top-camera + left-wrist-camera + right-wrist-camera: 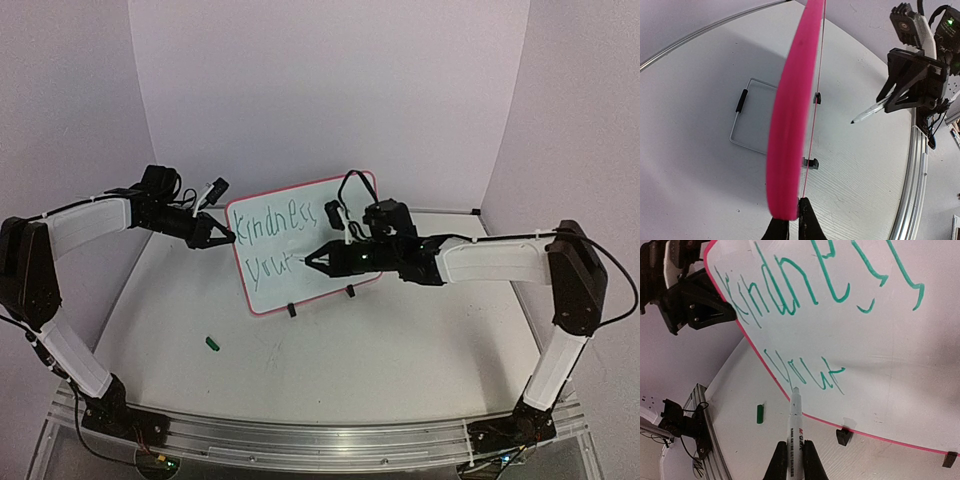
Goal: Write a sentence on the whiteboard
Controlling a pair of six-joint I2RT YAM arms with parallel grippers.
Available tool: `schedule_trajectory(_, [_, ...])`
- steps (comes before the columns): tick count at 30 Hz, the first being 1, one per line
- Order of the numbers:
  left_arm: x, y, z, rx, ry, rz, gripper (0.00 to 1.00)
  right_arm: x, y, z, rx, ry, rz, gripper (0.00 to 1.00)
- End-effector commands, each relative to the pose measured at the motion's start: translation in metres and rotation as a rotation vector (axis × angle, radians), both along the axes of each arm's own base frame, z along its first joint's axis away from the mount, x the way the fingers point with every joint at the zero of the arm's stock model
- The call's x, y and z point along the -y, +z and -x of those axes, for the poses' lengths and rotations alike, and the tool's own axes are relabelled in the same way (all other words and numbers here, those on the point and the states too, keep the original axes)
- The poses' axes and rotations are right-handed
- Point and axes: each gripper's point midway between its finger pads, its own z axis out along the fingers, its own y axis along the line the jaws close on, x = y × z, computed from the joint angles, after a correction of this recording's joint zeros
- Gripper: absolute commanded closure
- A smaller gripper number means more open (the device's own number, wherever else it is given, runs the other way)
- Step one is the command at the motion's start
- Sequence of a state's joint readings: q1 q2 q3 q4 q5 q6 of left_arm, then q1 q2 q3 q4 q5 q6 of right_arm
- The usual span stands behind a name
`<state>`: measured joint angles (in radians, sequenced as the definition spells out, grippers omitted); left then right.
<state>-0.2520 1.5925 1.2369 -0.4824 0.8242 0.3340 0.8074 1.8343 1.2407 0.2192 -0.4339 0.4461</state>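
Sentence [805, 315] on whiteboard [900, 370] reads "Kindness" above "Yout", marker [796, 425] tip just below.

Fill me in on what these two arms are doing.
The left claw grips the whiteboard by its left edge, steadying it upright on its feet. The right claw holds a marker with its tip at the second row of the green sentence, which reads roughly "Kindness / Yout". A green cap lies on the table nearby.
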Motion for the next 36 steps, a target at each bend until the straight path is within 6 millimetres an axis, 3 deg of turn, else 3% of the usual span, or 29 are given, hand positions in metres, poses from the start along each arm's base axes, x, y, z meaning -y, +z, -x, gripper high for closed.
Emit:
schedule_trajectory(1, [0.000, -0.007, -0.001, 0.009, 0.009, -0.065, 1.00, 0.015, 0.052, 0.020, 0.071, 0.037, -0.089, 1.00])
schedule_trajectory(8, [0.000, -0.006, 0.000, 0.011, 0.010, -0.064, 1.00, 0.041, 0.062, 0.014, 0.075, -0.016, -0.095, 1.00])
schedule_trajectory(12, [0.001, -0.007, 0.001, 0.011, 0.008, -0.067, 1.00, 0.060, 0.050, 0.002, 0.058, -0.049, -0.078, 1.00])
schedule_trajectory(16, [0.002, -0.009, 0.001, 0.007, 0.006, -0.070, 1.00, 0.067, 0.039, -0.008, 0.052, -0.068, -0.062, 1.00])
schedule_trajectory(36, [0.003, -0.013, 0.001, 0.004, 0.003, -0.082, 1.00, 0.037, 0.005, -0.042, 0.040, -0.057, -0.032, 1.00])
